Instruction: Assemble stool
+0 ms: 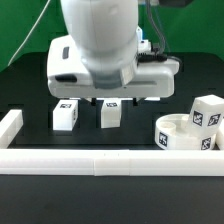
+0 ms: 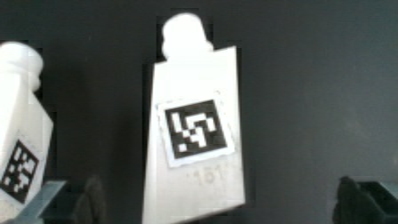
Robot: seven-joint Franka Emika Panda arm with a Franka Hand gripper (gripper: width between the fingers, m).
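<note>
- The gripper hung wide open, holding nothing.
- A leg lay straight below it, long axis crosswise to the jaws' closing line.

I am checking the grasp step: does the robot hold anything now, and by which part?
Nothing is held. The jaws stand open, one on each side of a leg, without touching it.

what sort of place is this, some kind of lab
Most likely a robotics lab bench: a robot arm hangs over a black table, a tagged white leg lies below it, and a green backdrop hangs behind.
</note>
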